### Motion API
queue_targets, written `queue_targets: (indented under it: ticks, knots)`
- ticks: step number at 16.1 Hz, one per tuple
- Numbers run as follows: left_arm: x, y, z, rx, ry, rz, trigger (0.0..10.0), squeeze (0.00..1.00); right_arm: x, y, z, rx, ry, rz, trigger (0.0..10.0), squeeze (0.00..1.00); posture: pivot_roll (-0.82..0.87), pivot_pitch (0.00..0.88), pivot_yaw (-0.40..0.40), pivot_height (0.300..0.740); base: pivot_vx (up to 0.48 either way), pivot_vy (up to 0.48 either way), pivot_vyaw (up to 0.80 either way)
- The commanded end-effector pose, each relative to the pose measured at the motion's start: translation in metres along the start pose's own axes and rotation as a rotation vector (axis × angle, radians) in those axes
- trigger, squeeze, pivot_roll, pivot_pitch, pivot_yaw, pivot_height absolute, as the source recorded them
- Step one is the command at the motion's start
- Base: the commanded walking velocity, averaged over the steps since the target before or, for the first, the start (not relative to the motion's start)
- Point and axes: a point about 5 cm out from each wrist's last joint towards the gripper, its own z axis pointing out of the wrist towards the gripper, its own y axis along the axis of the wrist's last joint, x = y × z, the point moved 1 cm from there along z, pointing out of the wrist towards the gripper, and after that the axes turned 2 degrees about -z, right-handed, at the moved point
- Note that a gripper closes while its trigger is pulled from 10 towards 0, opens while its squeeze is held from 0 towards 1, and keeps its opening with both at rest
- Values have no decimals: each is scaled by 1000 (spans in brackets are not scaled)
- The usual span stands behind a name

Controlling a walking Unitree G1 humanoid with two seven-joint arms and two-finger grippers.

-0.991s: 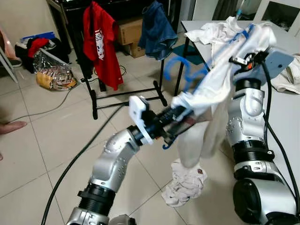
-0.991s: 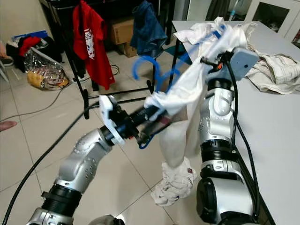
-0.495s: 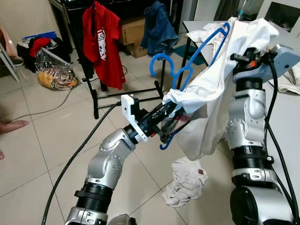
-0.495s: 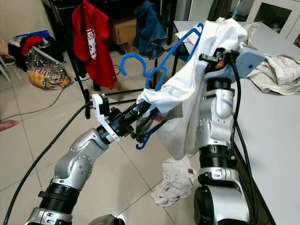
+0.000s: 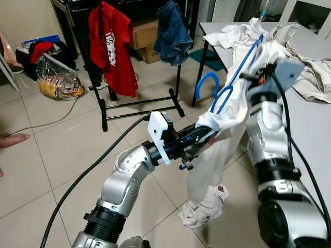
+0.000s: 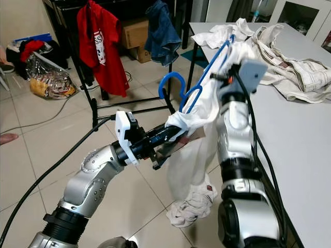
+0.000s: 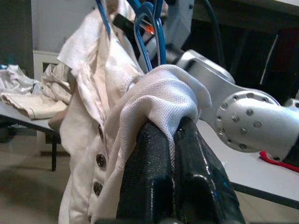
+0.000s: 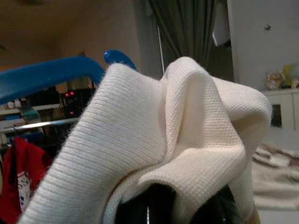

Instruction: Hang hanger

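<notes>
A blue plastic hanger (image 5: pixel 237 74) sits inside a white buttoned shirt (image 5: pixel 209 161), its hook (image 5: pixel 206 81) poking out toward the clothes rack. My left gripper (image 5: pixel 202 135) is shut on a fold of the shirt near the collar; the left wrist view shows cloth pinched between the two black fingers (image 7: pixel 149 158). My right arm (image 5: pixel 271 129) is raised beside the table, and its gripper (image 8: pixel 180 200) is shut under the shirt's shoulder with the blue hanger (image 8: pixel 51 77) next to it. Another white garment lies bunched on the floor (image 5: pixel 202 207).
A black clothes rack (image 5: pixel 139 103) stands ahead with a red shirt (image 5: pixel 111 46) and a blue denim garment (image 5: pixel 173 31) on it. A grey table (image 5: pixel 310 129) on the right carries white clothes (image 5: pixel 315 77). Cable (image 5: pixel 83 175), bags (image 5: pixel 57 77) and a person's foot (image 5: pixel 13 139) are on the floor.
My right arm has come down and the hanger has tipped lower with it. My left gripper has barely moved.
</notes>
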Motion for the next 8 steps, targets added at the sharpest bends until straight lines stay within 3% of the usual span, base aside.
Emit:
queue_targets:
  ticks: [1, 5, 8]
  knots:
    - [-4, 2, 2, 7, -29, 38, 10000, 0, 4, 6, 6, -16, 10, -17, 10000, 0, 19, 0, 36, 723, 0, 0, 0]
    - [-7, -4, -2, 29, -39, 33, 10000, 0, 6, 6, 8, -18, -9, -12, 10000, 0, 16, 0, 36, 723, 0, 0, 0]
    - [-8, -15, -5, 67, -53, 21, 10000, 0, 9, 19, 20, -50, -9, 0, 10000, 0, 11, 0, 41, 723, 0, 0, 0]
